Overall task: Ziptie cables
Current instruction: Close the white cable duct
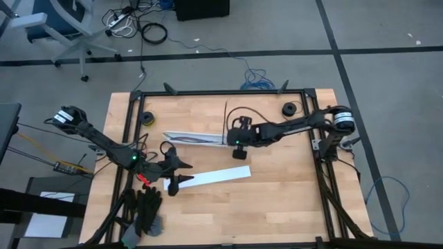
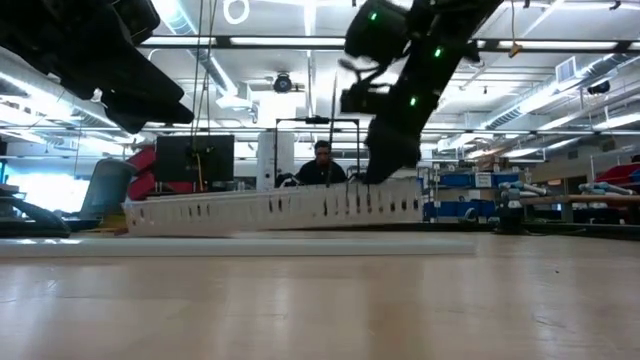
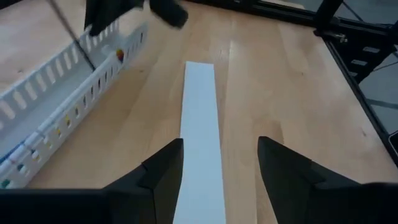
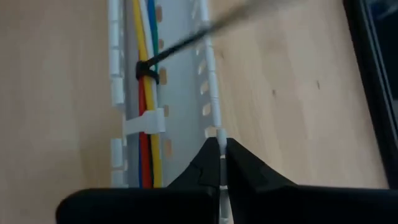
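Note:
The cables, yellow, red, blue and green, lie side by side inside a long white slotted channel at the middle of the table. A black ziptie is looped around them, and its thin tail slants up and away. My right gripper is shut at the channel's right end. My left gripper hangs open above the near end of a flat white strip, one finger on each side of it and clear of it. My right gripper pinches the channel's thin slotted side wall between its two fingertips, near the channel's right end. The fingers slant down from the table's right side and lie in line with the wall. The channel's right end is held up off the table.
The flat white strip lies nearer the front edge than the channel. Two black rolls sit at the far corners. A dark heap lies at the front left. A black frame rims the table. A person sits beyond it.

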Controlling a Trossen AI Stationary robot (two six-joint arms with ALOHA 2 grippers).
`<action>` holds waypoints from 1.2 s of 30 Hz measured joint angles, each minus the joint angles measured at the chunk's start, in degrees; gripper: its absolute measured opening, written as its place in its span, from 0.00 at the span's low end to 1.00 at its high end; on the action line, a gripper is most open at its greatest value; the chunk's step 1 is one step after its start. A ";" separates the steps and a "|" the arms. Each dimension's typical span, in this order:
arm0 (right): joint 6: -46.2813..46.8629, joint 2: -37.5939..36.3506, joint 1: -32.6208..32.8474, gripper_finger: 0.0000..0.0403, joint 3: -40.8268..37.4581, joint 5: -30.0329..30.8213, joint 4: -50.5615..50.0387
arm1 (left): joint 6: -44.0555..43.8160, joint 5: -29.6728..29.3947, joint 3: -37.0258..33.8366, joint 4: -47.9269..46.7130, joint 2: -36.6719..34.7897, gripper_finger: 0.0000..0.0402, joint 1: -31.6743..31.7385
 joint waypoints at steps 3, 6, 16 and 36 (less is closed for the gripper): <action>5.26 -3.56 -0.83 0.00 0.02 -1.72 -5.14 | 0.76 -1.84 0.00 0.07 0.00 0.45 0.14; 12.02 -5.93 -1.59 0.00 0.02 -2.02 -11.69 | 1.56 -3.03 0.00 0.24 0.00 0.45 0.16; 41.34 -7.12 2.26 0.00 0.02 -2.74 -27.52 | 1.93 -5.53 0.00 1.85 0.00 0.45 0.16; 47.32 -5.99 17.49 0.15 0.02 -5.95 -4.49 | 7.27 -6.20 0.00 5.19 0.00 0.45 0.16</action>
